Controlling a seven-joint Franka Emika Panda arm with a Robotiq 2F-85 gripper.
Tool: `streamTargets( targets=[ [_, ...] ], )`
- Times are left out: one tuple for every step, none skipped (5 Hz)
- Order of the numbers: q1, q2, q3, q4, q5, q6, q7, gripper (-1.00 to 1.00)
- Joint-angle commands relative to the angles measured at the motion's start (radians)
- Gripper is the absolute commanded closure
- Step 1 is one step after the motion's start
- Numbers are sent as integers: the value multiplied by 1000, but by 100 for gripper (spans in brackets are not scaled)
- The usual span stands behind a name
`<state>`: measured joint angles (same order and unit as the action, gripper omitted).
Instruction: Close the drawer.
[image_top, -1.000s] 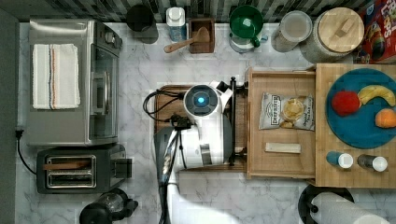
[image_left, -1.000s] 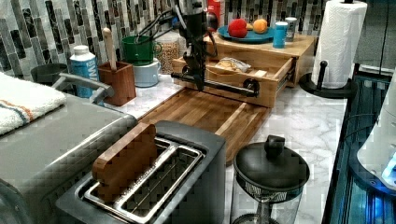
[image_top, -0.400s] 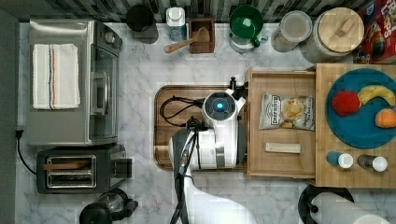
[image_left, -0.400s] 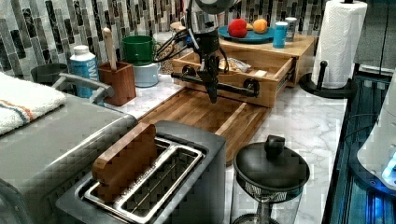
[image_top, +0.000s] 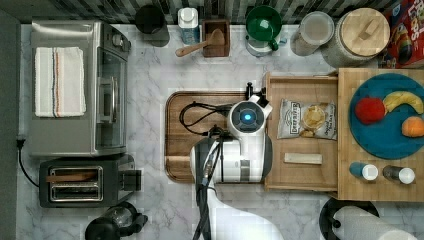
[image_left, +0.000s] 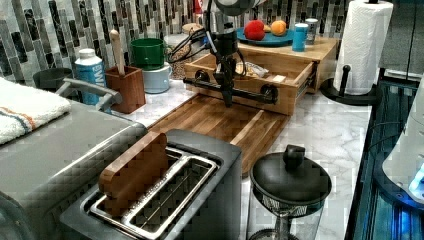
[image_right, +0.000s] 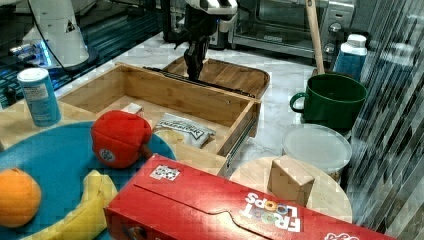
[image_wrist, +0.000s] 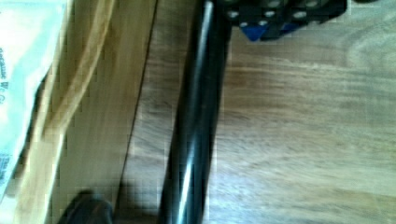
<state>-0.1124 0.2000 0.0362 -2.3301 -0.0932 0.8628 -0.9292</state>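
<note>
At three o'clock on the worktop in the top view, the drawer stands pulled out, rigid, lightly loaded, best pushed at its bar handle, where the claw hangs, grip unreadable.

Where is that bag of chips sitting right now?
The bag of chips lies inside the open drawer, toward its back in the top view, with a small pale block nearer the front and the blue plate to the top view's right.
</note>
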Motion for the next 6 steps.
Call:
streamTargets(
  targets=[
    [-94,-23,-44,77,22,47,-176,100],
    [-146,-15,-59,102,16,29,-225,100],
    [-190,-15,-75,122,-6,5,-258,100],
    [-235,-14,-88,128,0,17,-291,100],
    [-277,12,-107,171,7,2,-369,100],
    [-334,52,-107,229,27,-12,-483,100]
  ],
)
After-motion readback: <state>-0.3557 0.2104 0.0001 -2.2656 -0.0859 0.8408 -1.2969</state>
